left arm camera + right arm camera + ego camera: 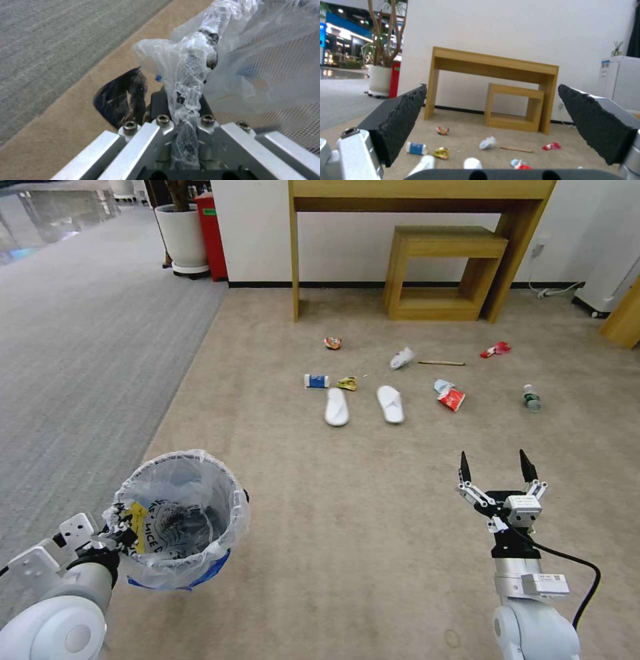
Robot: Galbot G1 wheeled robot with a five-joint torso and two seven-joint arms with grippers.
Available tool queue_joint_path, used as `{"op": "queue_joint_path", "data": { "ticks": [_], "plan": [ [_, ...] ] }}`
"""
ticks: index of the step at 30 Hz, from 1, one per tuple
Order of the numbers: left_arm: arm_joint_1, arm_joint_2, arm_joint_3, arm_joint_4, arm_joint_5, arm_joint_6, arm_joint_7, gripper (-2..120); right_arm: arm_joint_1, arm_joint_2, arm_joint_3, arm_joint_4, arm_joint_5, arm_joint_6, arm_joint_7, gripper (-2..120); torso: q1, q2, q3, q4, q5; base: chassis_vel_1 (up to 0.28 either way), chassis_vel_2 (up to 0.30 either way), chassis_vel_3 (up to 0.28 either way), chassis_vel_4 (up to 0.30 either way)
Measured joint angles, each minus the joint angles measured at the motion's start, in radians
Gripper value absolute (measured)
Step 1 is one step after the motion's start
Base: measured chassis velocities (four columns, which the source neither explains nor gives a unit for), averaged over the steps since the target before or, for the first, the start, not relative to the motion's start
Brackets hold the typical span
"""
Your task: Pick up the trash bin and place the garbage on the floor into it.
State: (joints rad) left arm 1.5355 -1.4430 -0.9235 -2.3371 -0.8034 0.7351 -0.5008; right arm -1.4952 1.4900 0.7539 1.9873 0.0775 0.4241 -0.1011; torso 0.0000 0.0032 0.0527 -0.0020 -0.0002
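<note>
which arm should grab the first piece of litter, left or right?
Right, most likely. The right pincer is open and holds nothing, pointing toward the garbage on the floor. The left pincer is shut on the rim of the trash bin, holding it up.

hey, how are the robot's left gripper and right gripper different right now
The left gripper is shut on the trash bin, pinching its lined rim and holding it; the right gripper is open and holds nothing. The left gripper sits low at the robot's left side by the grey carpet's edge; the right gripper points forward toward the garbage on the floor. Both hover above the beige carpet.
</note>
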Motion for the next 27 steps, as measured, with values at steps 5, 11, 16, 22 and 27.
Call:
{"op": "queue_joint_path", "data": {
  "ticks": [5, 11, 16, 22, 27],
  "plan": [
    [-0.001, 0.002, -0.001, 0.002, -0.001, 0.0, 0.0, 1, 0.001, -0.005, 0.0, 0.0, 0.01, 0.012, -0.003, 100, 0.0, 0.0, 0.0, -0.0003, 0.0006, 0.022, 0.036, -0.02, -0.015],
    [-0.002, 0.002, 0.005, 0.007, -0.001, 0.0, 0.001, 1, -0.001, -0.006, 0.001, 0.009, 0.011, 0.0, -0.008, 100, 0.0, 0.0, 0.0, -0.0006, 0.0002, -0.015, -0.02, 0.006, 0.011],
    [-0.004, 0.003, 0.006, 0.01, -0.001, 0.0, 0.001, 1, 0.0, -0.006, 0.001, 0.009, 0.011, -0.005, -0.009, 100, 0.0, 0.0, 0.0, -0.0003, 0.0, 0.0, 0.0, 0.0, 0.0],
    [-0.005, 0.003, 0.006, 0.01, -0.001, 0.0, 0.003, 1, 0.001, -0.005, 0.001, 0.004, 0.01, -0.006, -0.009, 100, 0.0, 0.0, 0.0, -0.0004, 0.0001, -0.006, 0.009, 0.009, -0.007],
    [-0.006, 0.002, 0.006, 0.01, -0.001, 0.0, 0.004, 1, 0.001, -0.005, 0.003, 0.004, 0.01, -0.007, -0.009, 100, 0.0, 0.0, 0.0, -0.0003, 0.0002, -0.113, 0.089, 0.081, -0.086]
  ]
}}
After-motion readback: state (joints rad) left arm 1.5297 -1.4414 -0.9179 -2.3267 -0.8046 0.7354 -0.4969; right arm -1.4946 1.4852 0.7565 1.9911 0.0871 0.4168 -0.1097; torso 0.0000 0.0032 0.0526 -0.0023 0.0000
